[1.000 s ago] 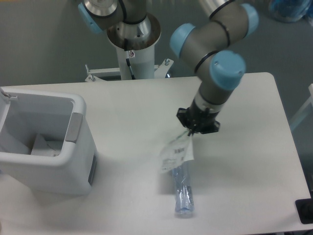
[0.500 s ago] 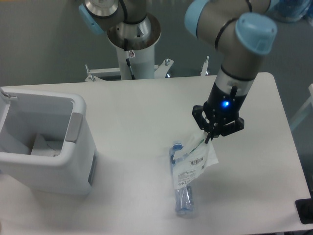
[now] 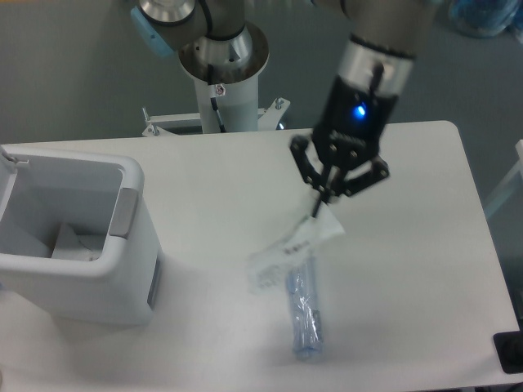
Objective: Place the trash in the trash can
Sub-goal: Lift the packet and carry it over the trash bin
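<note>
Over the middle of the table (image 3: 409, 269), hanging from the gripper (image 3: 319, 202): the white packet (image 3: 290, 249), pinched by its upper right corner between fingertips pressed together on the film, the rest drooping down and to the left. Directly below, lying flat on the table and untouched: the clear bottle (image 3: 305, 318), its upper end hidden behind the packet's lower edge, so probably the cap end, though hard to confirm. Far off at the left edge: the trash can (image 3: 82, 290), open-topped, with the grey panel (image 3: 124, 214) facing the arm and something pale already resting inside.

Treat the step in hand as the carry to the bin. Lift a little more before travelling, enough to bring the drooping tail clear of the near rim. Move left smoothly, without jerks; thin film held by one corner swings easily and can slip out of a small pinch. Stop with the pinch point above the centre of the opening rather than just past the near wall, allowing for the tail trailing to one side. Pause for the swing to settle, then spread the fingers and let go. Rise straight up afterwards, away from the rim, before returning for the bottle.
</note>
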Robot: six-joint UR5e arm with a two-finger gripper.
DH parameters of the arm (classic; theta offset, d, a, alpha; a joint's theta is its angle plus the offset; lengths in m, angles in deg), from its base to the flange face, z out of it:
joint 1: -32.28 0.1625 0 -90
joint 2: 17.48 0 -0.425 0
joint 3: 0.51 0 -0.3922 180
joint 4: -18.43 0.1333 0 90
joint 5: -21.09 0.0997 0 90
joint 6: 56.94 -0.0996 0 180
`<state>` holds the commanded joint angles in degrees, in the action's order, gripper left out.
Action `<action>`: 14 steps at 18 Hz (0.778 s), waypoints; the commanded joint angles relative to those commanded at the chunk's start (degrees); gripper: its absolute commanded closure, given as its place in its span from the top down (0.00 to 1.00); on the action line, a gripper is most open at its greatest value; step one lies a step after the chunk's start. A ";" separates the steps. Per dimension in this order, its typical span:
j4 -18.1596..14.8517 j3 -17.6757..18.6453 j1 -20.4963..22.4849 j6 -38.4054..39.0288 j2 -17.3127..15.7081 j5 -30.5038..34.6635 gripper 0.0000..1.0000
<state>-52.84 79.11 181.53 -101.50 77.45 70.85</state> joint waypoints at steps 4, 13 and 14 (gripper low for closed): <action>0.44 1.93 -2.37 2.37 -2.64 -4.05 0.00; 7.91 8.70 -14.15 1.67 -2.56 -4.32 0.00; 7.91 8.62 -15.11 1.76 -2.30 -4.32 0.00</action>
<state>-44.93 87.73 166.42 -99.74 75.15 66.52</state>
